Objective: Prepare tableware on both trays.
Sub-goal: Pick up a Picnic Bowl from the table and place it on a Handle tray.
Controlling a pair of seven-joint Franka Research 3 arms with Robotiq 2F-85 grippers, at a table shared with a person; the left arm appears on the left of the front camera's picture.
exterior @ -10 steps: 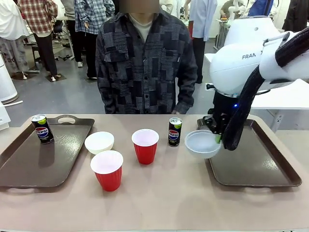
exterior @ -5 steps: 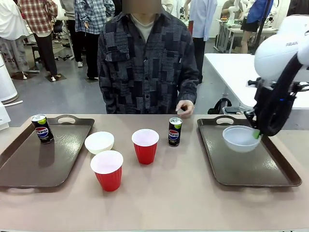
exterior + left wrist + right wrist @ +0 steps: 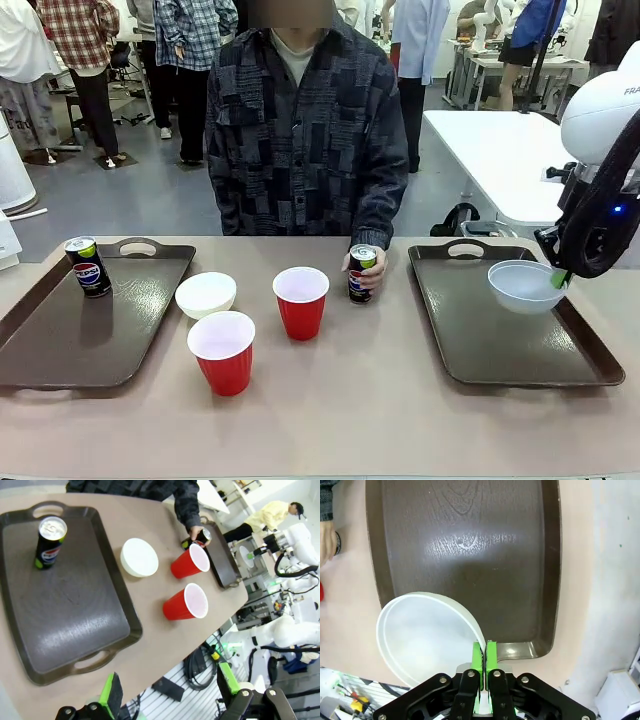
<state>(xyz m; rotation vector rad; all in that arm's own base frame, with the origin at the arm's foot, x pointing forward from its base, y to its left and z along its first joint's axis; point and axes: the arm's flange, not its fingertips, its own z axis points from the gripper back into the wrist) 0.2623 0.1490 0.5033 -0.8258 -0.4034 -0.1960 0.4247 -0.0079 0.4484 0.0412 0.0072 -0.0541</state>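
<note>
The right gripper (image 3: pixel 561 279) is clenched on the rim of a bowl (image 3: pixel 520 285), holding it over the far right part of the right tray (image 3: pixel 480 350); I cannot tell whether bowl and tray touch. The left gripper (image 3: pixel 168 687) hangs released, jaws wide, high over the table's left end. One can (image 3: pixel 87 266) stands in the far left corner of the left tray (image 3: pixel 60 345). The person's hand (image 3: pixel 348 272) grips the other can (image 3: pixel 364 262) on the table between the trays. Left of it stand the far cup (image 3: pixel 301 302), the near cup (image 3: pixel 223 352) and the second bowl (image 3: pixel 206 294).
</note>
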